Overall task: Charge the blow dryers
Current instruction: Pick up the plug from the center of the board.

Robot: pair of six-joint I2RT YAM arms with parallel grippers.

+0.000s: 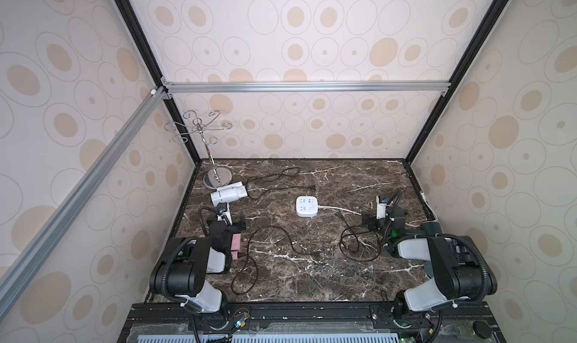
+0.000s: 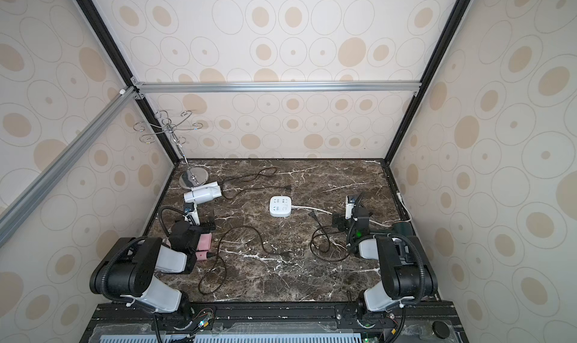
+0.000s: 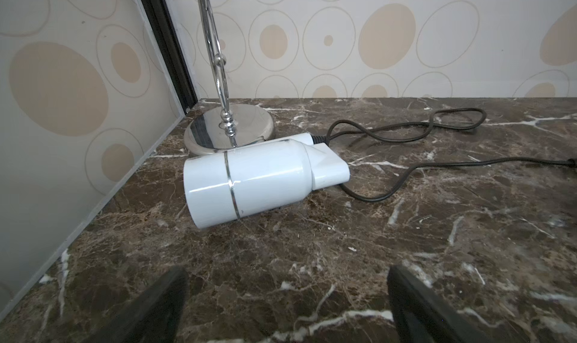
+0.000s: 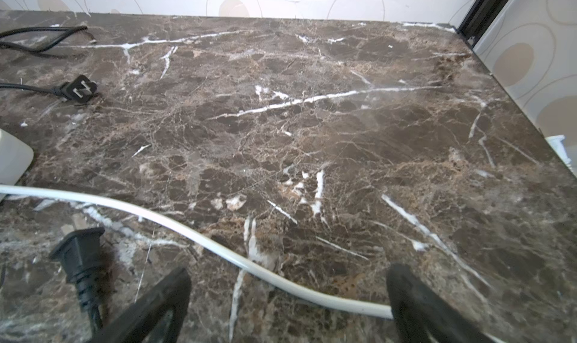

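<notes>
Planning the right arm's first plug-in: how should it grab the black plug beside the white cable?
Probably pinch the black plug across its body's sides, behind the flared front, coming from above with the right gripper: it lies flat, cord trailing toward the arm, front facing the socket block.

Brown marble table (image 1: pixel 312 263) veined white, cream walls (image 1: pixel 312 44) patterned with beige ovals in grey rings, a white dryer (image 1: pixel 229 193), pink dryer (image 1: pixel 236 243), dark green dryer (image 1: pixel 432 229), black cords (image 1: pixel 274 176), white socket block (image 1: pixel 306 206), chrome stand (image 1: pixel 215 179)
</notes>
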